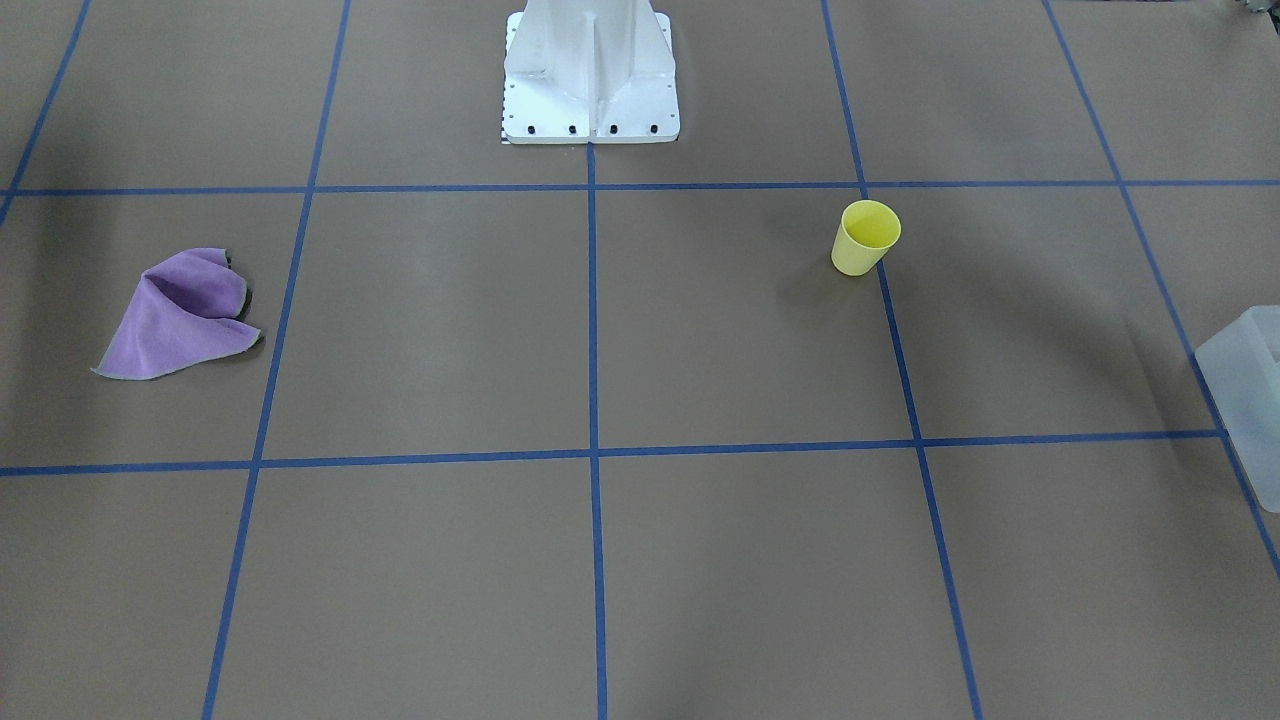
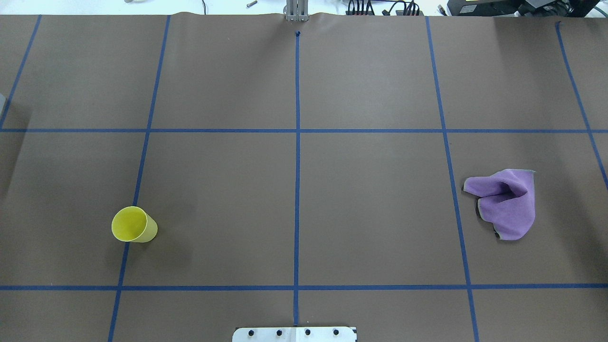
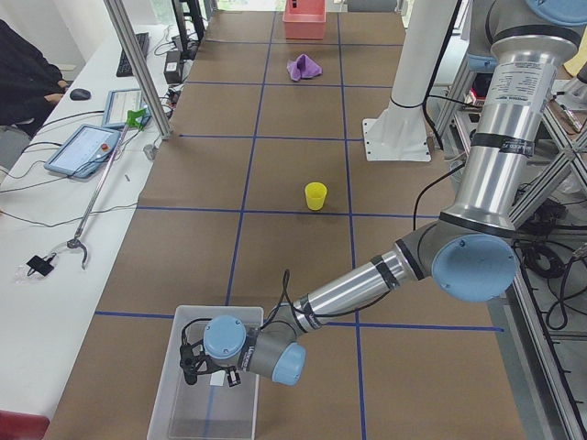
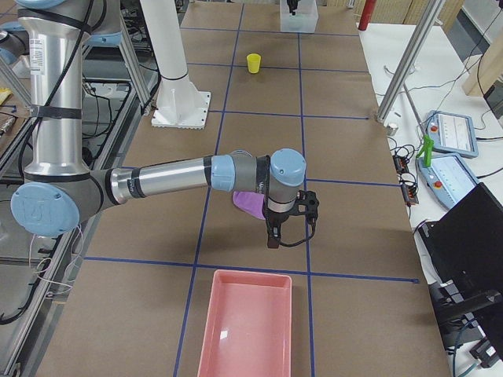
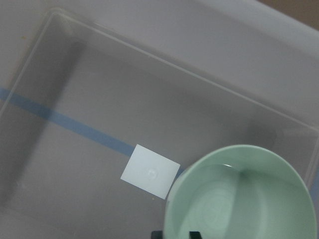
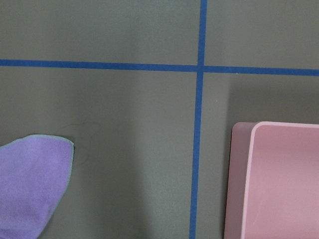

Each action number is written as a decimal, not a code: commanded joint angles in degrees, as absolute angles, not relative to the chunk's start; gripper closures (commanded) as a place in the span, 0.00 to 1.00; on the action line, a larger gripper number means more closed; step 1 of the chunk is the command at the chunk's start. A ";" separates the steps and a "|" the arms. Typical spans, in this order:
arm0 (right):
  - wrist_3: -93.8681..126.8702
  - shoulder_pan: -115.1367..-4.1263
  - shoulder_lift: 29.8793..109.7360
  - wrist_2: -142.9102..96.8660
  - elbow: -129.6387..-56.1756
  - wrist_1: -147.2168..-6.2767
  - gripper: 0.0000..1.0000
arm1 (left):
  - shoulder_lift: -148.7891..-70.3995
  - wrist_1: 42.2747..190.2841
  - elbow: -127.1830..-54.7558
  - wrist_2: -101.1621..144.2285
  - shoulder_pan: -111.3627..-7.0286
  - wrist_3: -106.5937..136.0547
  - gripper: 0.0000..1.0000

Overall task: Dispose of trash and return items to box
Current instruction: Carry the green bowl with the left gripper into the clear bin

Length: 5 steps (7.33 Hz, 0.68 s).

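Observation:
The pale grey-green bowl (image 5: 239,199) hangs inside the frosted box (image 5: 199,40), close under the left wrist camera. My left gripper (image 5: 175,234) has its two dark fingertips either side of the bowl's rim and is opening. In the exterior left view, the left gripper (image 3: 206,371) is over the box (image 3: 165,376). The yellow cup (image 2: 134,224) stands upright on the brown table, apart from the box (image 1: 1245,380). My right gripper (image 4: 292,232) hovers beside a purple cloth (image 4: 250,203); it is open.
The purple cloth (image 2: 508,202) lies crumpled on the robot's right side. A pink tray (image 4: 247,322) sits at that end of the table, its corner in the right wrist view (image 6: 279,184). The white pedestal (image 1: 590,70) stands at the table's edge. Blue tape lines grid the table.

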<state>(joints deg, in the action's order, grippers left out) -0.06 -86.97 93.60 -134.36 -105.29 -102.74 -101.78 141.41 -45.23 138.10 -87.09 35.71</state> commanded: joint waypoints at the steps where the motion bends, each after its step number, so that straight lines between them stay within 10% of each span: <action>1: -0.09 -87.01 93.60 -134.30 -105.29 -102.74 0.00 | -102.21 142.65 -45.44 141.92 -87.97 34.01 0.01; 5: -0.17 -82.82 93.52 -140.96 -106.44 -101.61 0.00 | -103.62 120.59 -67.49 142.48 -90.44 34.01 0.01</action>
<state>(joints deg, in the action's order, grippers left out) -0.04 -85.17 93.53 -138.20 -106.20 -102.46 -103.36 130.58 -57.29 142.67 -89.83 33.99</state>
